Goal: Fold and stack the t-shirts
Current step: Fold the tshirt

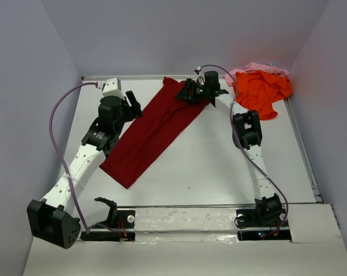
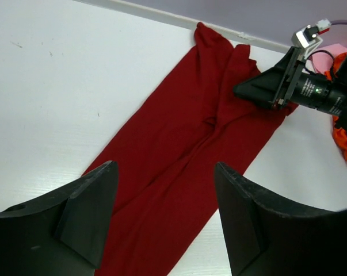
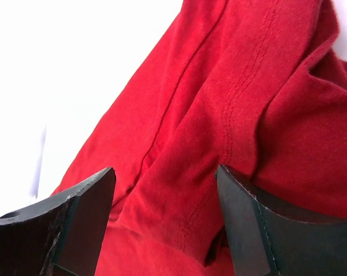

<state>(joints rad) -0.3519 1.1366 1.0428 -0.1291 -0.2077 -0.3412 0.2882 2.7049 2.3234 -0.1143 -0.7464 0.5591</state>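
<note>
Maroon t-shirt (image 1: 153, 135) mid-fold, a strip; my left hand (image 2: 164, 168), right hand (image 3: 164, 172) spread, empty; next I pinch far end.

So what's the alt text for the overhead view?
A dark red t-shirt lies as a long diagonal strip on a white table. The left gripper is open beside it, the right gripper open over its far end. An orange t-shirt and a pink t-shirt lie crumpled in the far right corner.
</note>
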